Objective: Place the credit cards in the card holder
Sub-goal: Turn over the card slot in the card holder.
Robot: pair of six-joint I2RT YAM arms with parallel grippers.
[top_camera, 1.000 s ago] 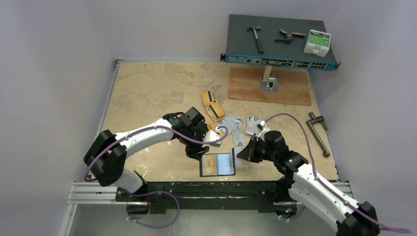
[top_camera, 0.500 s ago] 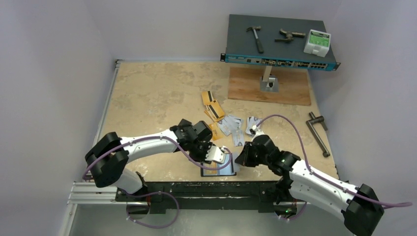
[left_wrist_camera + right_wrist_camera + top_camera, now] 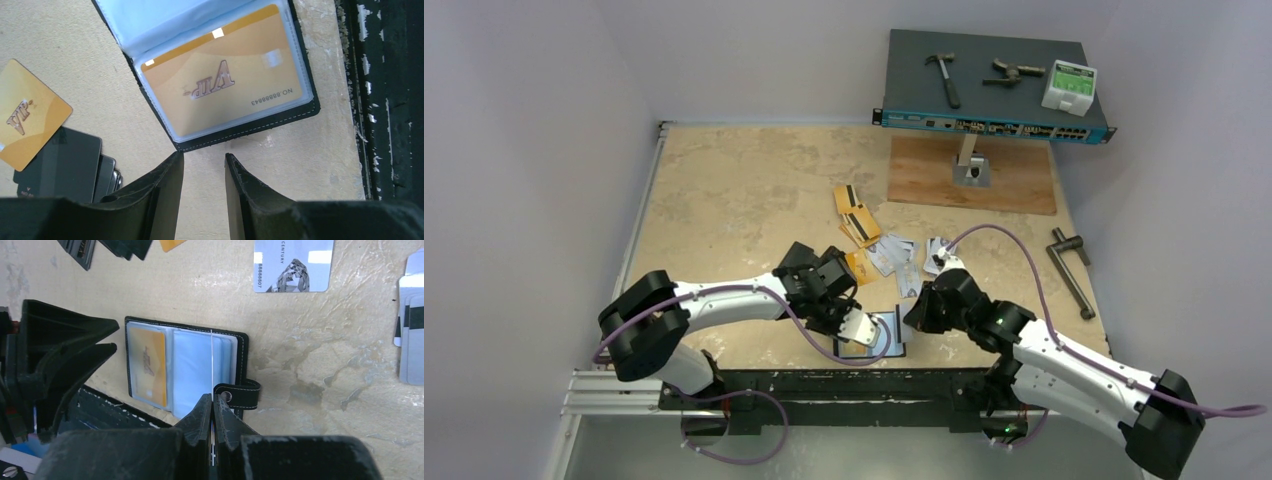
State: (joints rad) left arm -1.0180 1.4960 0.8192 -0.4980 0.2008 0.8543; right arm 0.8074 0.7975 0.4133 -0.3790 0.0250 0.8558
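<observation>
Beige table (image 3: 724,200), with the card holder (image 3: 185,365) open flat between both arms. Its clear sleeves lie straight ahead of the right fingers (image 3: 212,402), which are pinched tight on 1 thin card (image 3: 212,365), held edge-on with its long edge parallel to the holder's spine. Meanwhile the left fingers (image 3: 231,167) hang partly open and empty, just beside the holder's left page.

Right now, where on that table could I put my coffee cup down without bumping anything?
The far left of the table is bare, from its left edge to the orange cards. A smaller gap lies between the silver cards and the metal crank. Crowded: the near middle, where the left hand and right hand, pinching a card, meet at the card holder.
</observation>
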